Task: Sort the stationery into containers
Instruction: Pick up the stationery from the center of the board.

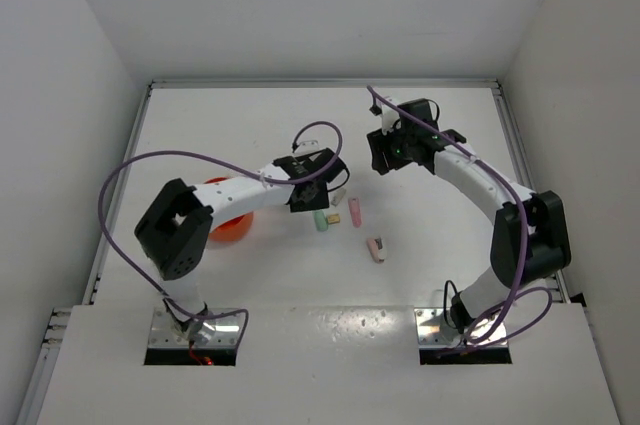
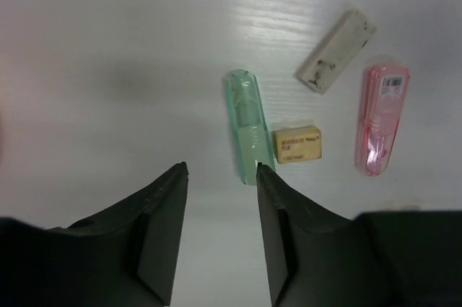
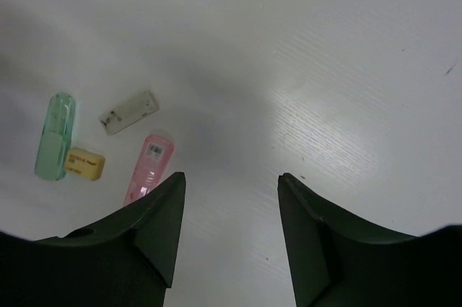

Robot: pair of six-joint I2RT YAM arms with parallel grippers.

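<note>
- Just short of the translucent mint-green plastic stick (image 2: 245, 123), the left gripper (image 2: 220, 168) is hovering spread, probably needing centring before pinching.
- Meanwhile the right gripper (image 3: 229, 177) is hanging spread, empty.

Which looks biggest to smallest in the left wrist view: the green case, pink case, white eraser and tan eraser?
1. green case and pink case, too alike to rank
2. white eraser
3. tan eraser
</note>
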